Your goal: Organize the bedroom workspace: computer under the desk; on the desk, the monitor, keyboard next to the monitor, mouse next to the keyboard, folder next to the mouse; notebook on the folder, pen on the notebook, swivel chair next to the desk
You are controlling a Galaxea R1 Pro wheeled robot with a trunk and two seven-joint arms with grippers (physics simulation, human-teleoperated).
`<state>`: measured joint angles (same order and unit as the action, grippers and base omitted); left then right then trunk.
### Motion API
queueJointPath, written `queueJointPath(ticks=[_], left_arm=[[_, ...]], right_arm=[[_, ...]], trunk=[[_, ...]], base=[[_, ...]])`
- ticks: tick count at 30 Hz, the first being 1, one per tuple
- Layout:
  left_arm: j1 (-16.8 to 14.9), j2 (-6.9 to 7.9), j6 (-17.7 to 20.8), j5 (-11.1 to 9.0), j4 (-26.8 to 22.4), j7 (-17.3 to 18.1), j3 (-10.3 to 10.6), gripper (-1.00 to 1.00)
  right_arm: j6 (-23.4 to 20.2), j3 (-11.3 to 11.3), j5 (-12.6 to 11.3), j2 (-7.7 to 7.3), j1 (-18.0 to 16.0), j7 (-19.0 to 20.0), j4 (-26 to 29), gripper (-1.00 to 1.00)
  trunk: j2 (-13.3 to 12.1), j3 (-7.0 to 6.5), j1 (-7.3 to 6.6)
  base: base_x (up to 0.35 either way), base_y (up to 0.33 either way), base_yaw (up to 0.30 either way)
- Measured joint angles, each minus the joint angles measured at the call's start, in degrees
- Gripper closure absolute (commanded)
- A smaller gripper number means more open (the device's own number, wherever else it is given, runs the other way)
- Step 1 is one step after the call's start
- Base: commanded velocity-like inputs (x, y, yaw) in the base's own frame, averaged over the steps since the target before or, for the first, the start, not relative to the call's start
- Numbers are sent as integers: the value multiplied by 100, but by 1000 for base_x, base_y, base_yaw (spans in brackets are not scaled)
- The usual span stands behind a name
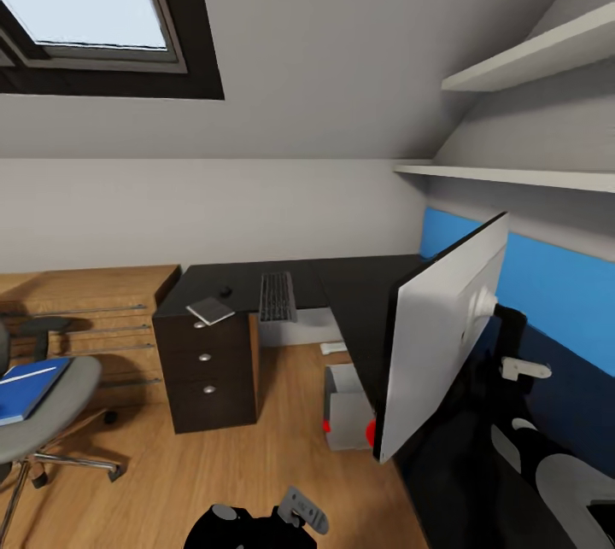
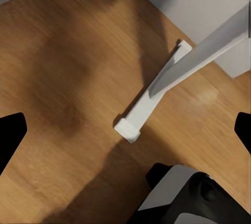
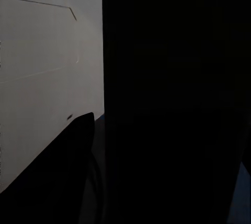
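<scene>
The white-backed monitor (image 1: 436,335) hangs tilted over the right wing of the dark L-shaped desk (image 1: 359,276), close against my right arm (image 1: 512,335). Its back panel (image 3: 47,78) is in the right wrist view, where the rest is dark and one finger shows black against the panel. The keyboard (image 1: 276,297), mouse (image 1: 225,290) and notebook (image 1: 210,310) lie on the desk's far wing. The grey computer (image 1: 346,408) stands on the floor under the desk. The swivel chair (image 1: 60,421) at the left carries the blue folder (image 1: 30,387) with the pen (image 1: 26,375) on it. My left gripper (image 2: 125,130) is open over the floor.
A drawer unit (image 1: 209,378) supports the desk's left end. Wooden furniture (image 1: 85,301) lines the back wall behind the chair. Shelves (image 1: 512,173) jut out above the monitor. A white bar-shaped piece (image 2: 149,98) lies on the wooden floor (image 2: 63,78) beneath my left gripper.
</scene>
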<state>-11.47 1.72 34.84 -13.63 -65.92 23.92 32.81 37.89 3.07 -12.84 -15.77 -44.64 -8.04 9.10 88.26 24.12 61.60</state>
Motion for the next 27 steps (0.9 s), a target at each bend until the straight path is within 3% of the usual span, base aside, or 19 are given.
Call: queueJointPath(ticks=[17, 27], left_arm=[[0, 0, 0, 10, 0, 0, 0, -100], [0, 0, 1, 3, -1, 0, -19, -100]], right_arm=[[3, 14, -20, 0, 0, 3, 0, 100], [-3, 10, 0, 12, 1, 2, 6, 100]], trunk=[[0, 0, 1], [0, 0, -2]], base=[[-223, -260, 0], [0, -198, 0]])
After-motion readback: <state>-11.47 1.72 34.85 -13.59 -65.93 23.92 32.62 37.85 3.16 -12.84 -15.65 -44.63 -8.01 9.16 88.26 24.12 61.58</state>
